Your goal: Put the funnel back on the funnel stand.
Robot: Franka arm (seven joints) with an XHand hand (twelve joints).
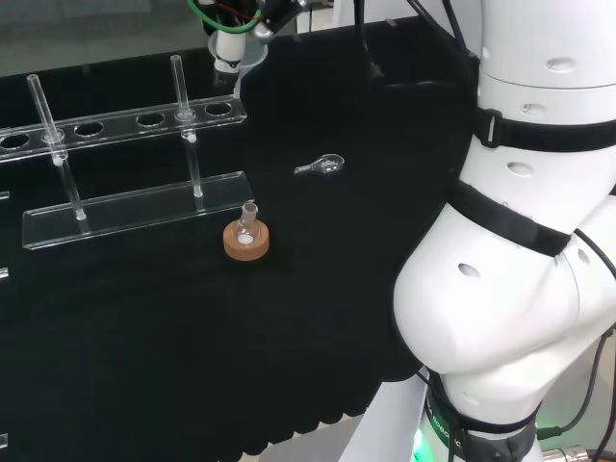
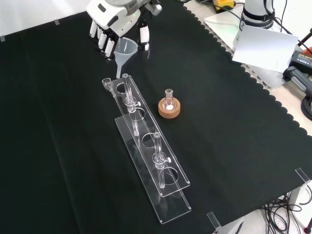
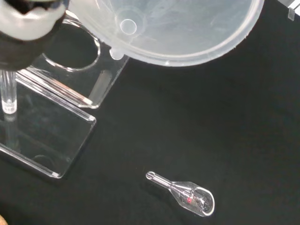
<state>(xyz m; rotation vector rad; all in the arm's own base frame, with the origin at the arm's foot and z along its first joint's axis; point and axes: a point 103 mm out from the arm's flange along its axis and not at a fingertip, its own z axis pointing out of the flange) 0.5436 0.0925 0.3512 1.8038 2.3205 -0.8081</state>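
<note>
The hand [image 2: 113, 18] is shut on a clear plastic funnel [image 2: 126, 48], with fingers and thumb curled round its rim. It holds the funnel upright above the cloth, stem down, just off the far end of the clear funnel stand [image 2: 147, 146]. The head view shows the hand [image 1: 234, 46] and funnel [image 1: 252, 56] at the top, beyond the stand's [image 1: 135, 123] right-hand end hole. In the wrist view the funnel's bowl [image 3: 187, 23] hangs beside the stand's end hole [image 3: 75, 51], not over it. A finger [image 3: 28, 21] shows close by.
A small round flask on a cork ring [image 2: 168, 107] stands right of the stand in the front view, and near its base in the head view [image 1: 246, 239]. A clear scoop [image 1: 322, 166] lies on the cloth [image 3: 187, 194]. Two upright rods [image 2: 127, 90] carry the stand's top plate.
</note>
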